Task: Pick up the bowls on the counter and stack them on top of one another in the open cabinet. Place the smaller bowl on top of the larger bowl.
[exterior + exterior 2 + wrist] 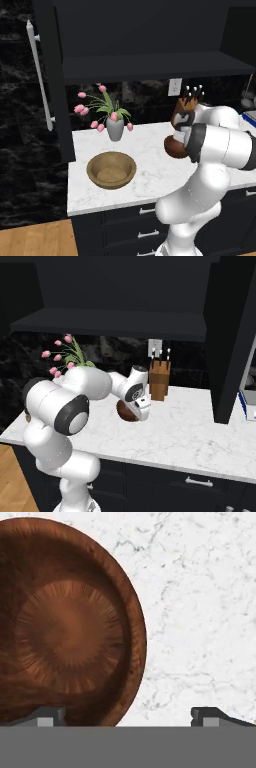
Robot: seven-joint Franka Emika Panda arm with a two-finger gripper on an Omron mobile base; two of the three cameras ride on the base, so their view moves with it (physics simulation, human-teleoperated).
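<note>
— On the counter (pixel 150 170), what lay where?

— The larger bowl (pixel 111 170), wide and light tan, sat near the front left part of the white marbled top, right way up with its pale inside showing. Behind it, toward the wall, stood a grey vase (pixel 114 128) of pink tulips. The smaller bowl (pixel 70 619), dark reddish-brown, rested further right on the same counter, well apart from the tan one.

— And the arm?

— It had its hand bent down over the dark bowl. In the hand view the end effector (pixel 128 716) stood wide, one fingertip (pixel 50 716) over the bowl's near rim and the other over bare marble beside it. So the rim lay between the tips, and nothing was gripped. From the base views I could not tell whether the tips touched the bowl, since the white wrist hid most of it.

— Anything behind the hand?

— A wooden knife block (pixel 159 381) stood by the wall, just past the wrist, under a wall socket (pixel 174 87).

— The open cabinet?

— The open cabinet (pixel 150 67) hung above the counter, its dark shelf bare in what I could see, and its door (pixel 47 80) swung out at the left with a long white bar handle (pixel 40 75).
</note>
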